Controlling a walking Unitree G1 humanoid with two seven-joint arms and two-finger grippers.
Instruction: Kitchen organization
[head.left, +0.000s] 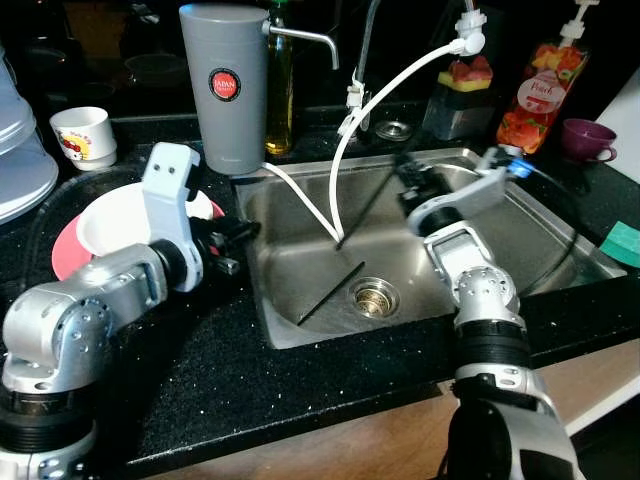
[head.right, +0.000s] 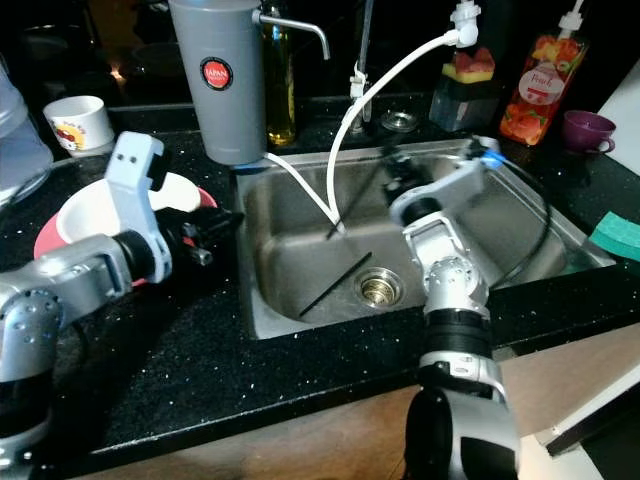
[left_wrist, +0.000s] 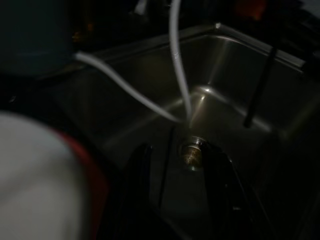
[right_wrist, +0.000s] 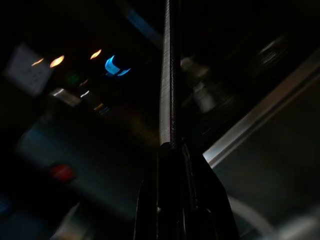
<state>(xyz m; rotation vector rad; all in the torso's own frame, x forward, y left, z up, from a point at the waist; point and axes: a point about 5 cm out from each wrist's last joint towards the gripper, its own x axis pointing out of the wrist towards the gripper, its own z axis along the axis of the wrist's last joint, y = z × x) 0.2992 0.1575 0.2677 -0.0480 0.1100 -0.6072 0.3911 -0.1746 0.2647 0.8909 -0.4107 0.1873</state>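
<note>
Two thin black chopsticks are in the steel sink (head.left: 520, 235). One chopstick (head.left: 331, 292) lies flat on the sink floor beside the drain (head.left: 375, 297). The other chopstick (head.left: 368, 207) slants down toward the sink bottom, its upper end pinched in my right gripper (head.left: 405, 172), which is shut on it; the right wrist view shows the stick (right_wrist: 168, 75) rising from the closed fingertips (right_wrist: 172, 150). My left gripper (head.left: 240, 243) hovers over the counter at the sink's left rim, open and holding nothing, fingers (left_wrist: 139, 167) pointing toward the drain.
A white bowl (head.left: 112, 225) sits on a red plate (head.left: 62, 258) behind the left arm. A grey water filter jug (head.left: 225, 85), white hoses (head.left: 345, 150), bottles and a purple cup (head.left: 588, 138) line the back. A teal cloth (head.left: 622, 243) lies at the right.
</note>
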